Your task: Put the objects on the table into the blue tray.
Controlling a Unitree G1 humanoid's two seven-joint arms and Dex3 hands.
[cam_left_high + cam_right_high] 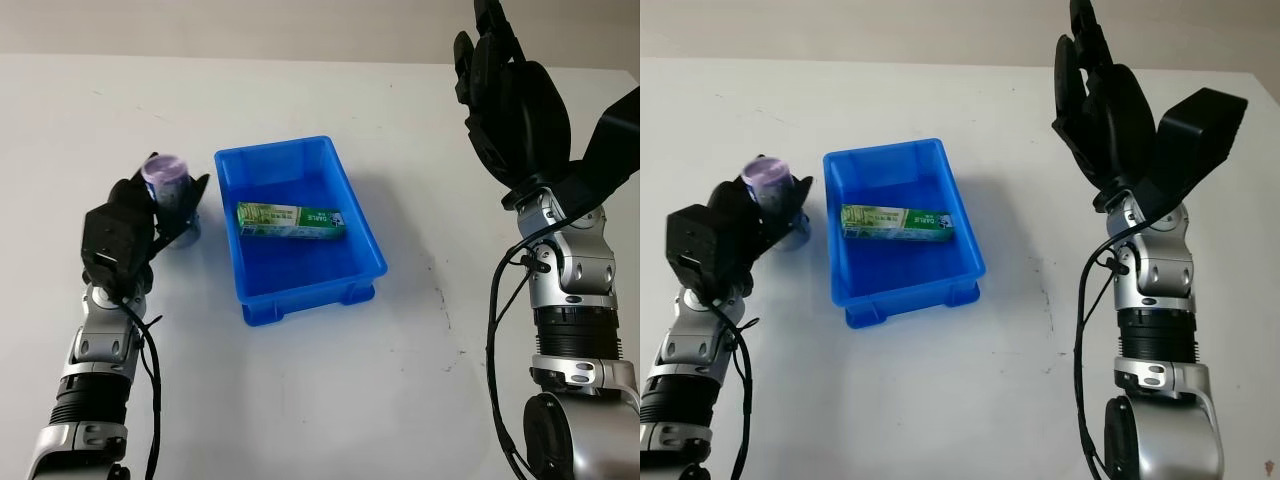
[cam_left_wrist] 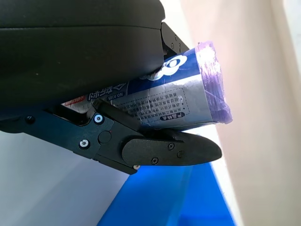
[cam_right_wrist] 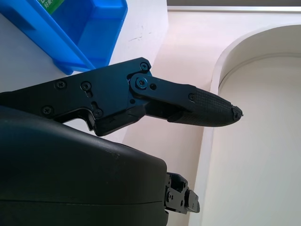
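A blue tray (image 1: 362, 228) sits mid-table with a green toothpaste box (image 1: 291, 219) lying inside it. Just left of the tray my left hand (image 1: 150, 215) is shut on a roll of purple plastic bags in a blue-and-silver label, held upright; the wrist view shows the roll (image 2: 178, 101) clamped between the black fingers (image 2: 169, 150), with the tray's blue wall (image 2: 188, 197) close beside it. My right hand (image 1: 505, 100) is raised high at the right of the tray, open and holding nothing.
The white table (image 1: 330, 390) stretches around the tray, with a few small dark marks (image 1: 447, 318) to the tray's right. A pale wall (image 1: 250, 25) runs along the table's far edge.
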